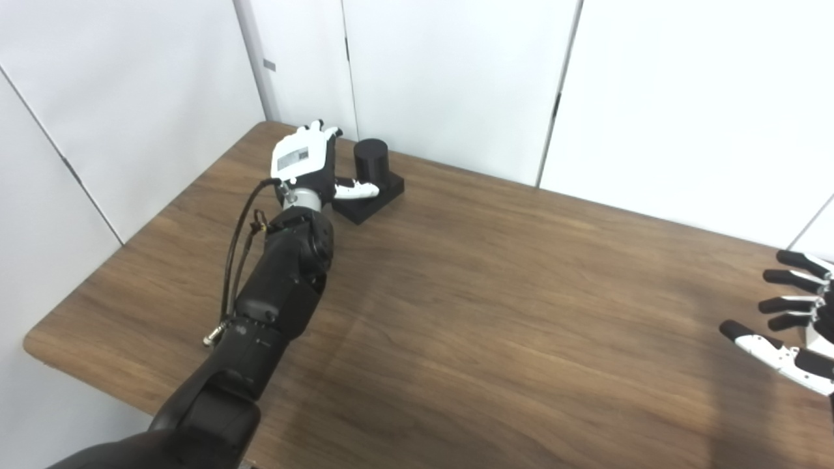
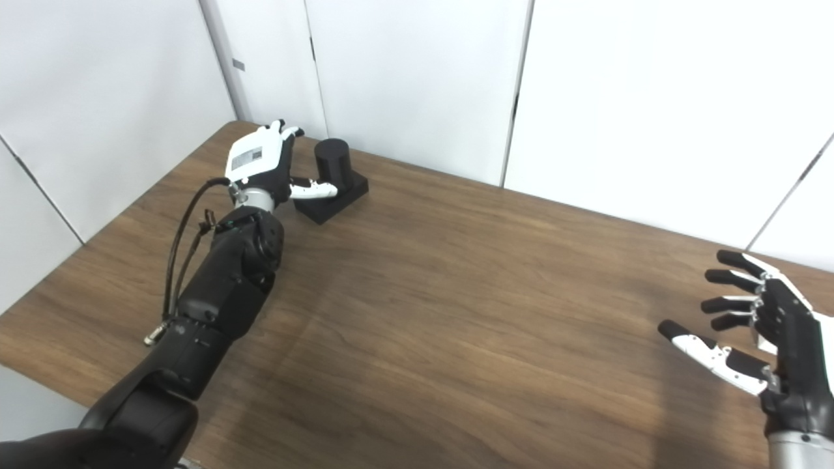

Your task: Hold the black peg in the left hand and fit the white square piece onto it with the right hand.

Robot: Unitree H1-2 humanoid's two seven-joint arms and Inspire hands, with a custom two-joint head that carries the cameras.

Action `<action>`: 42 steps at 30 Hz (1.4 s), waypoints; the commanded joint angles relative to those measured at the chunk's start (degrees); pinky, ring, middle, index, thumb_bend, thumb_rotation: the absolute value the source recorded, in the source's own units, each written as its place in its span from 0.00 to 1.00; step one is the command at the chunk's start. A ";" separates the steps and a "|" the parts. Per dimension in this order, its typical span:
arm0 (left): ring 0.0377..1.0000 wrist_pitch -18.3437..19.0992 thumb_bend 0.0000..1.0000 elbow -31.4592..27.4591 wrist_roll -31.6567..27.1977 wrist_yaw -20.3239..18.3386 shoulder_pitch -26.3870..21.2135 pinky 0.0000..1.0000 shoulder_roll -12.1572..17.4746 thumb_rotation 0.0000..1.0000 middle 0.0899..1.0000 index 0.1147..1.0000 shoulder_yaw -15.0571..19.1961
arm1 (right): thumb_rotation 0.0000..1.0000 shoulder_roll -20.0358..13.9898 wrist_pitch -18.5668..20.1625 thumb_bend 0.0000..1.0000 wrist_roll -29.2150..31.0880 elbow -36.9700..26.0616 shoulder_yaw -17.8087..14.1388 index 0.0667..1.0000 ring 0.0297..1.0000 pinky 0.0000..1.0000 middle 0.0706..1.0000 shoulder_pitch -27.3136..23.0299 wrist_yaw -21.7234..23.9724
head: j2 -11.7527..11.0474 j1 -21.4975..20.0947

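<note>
The black peg (image 1: 371, 161) is a short upright cylinder on a black square base (image 1: 373, 198), standing at the far left of the table. My left hand (image 1: 306, 159) is stretched out beside it on its left, open, with the thumb (image 1: 357, 189) lying across the base's front and the other fingers reaching forward beside the cylinder. My right hand (image 2: 756, 326) hovers over the table's right end, partly closed. Part of the white square piece shows between its fingers and thumb.
The wooden table (image 1: 495, 312) has a rounded near-left corner and white wall panels (image 1: 456, 78) close behind it. A cable (image 1: 234, 254) loops off my left forearm.
</note>
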 commanded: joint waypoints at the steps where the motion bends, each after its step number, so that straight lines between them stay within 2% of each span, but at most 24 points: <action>1: 1.00 0.15 0.97 -0.53 0.64 0.61 -3.29 1.00 0.88 0.51 1.00 0.87 0.18 | 0.00 -0.41 -1.62 0.64 0.03 -1.57 -0.38 0.72 0.52 0.44 0.65 -1.44 -0.40 | 0.15 0.05; 8: 1.00 0.11 0.97 2.28 -1.87 0.50 -3.67 1.00 1.05 0.52 1.00 0.87 -0.90 | 0.00 0.13 -3.81 0.60 -0.02 -0.91 -0.52 0.70 0.51 0.43 0.64 -1.46 -1.72 | 0.31 -0.47; 15: 1.00 0.13 1.00 4.74 -3.17 0.79 -4.56 1.00 1.28 0.57 1.00 0.85 -2.52 | 0.00 0.74 -2.05 0.60 -0.11 -1.75 -0.63 0.69 0.52 0.43 0.65 -1.41 -1.68 | 0.67 -0.69; 21: 1.00 0.10 0.99 6.29 -4.53 1.00 -5.61 1.00 1.70 0.56 1.00 0.80 -3.77 | 0.00 0.95 -1.85 0.62 -0.35 -1.80 -0.63 0.67 0.52 0.43 0.64 -1.46 -1.69 | 0.72 -1.41; 26: 1.00 0.13 0.98 9.03 -3.07 0.42 -6.80 0.98 3.20 0.56 0.99 0.77 -5.99 | 0.00 1.13 -1.69 0.63 -0.62 -1.91 -0.61 0.67 0.54 0.43 0.65 -1.37 -1.69 | 0.87 -1.70; 32: 1.00 0.04 0.94 11.58 -4.53 1.10 -7.53 1.00 4.85 0.47 0.98 0.75 -7.42 | 0.00 0.88 -2.71 0.63 -1.04 -0.98 -0.85 0.67 0.54 0.43 0.66 -1.43 -2.11 | 0.94 -1.58; 42: 1.00 0.15 0.89 13.42 -3.90 0.23 -8.56 0.99 5.85 0.44 0.96 0.72 -7.65 | 0.00 0.61 -1.83 0.62 -0.48 -1.75 -1.33 0.68 0.55 0.44 0.67 -1.13 -1.44 | 1.45 -1.28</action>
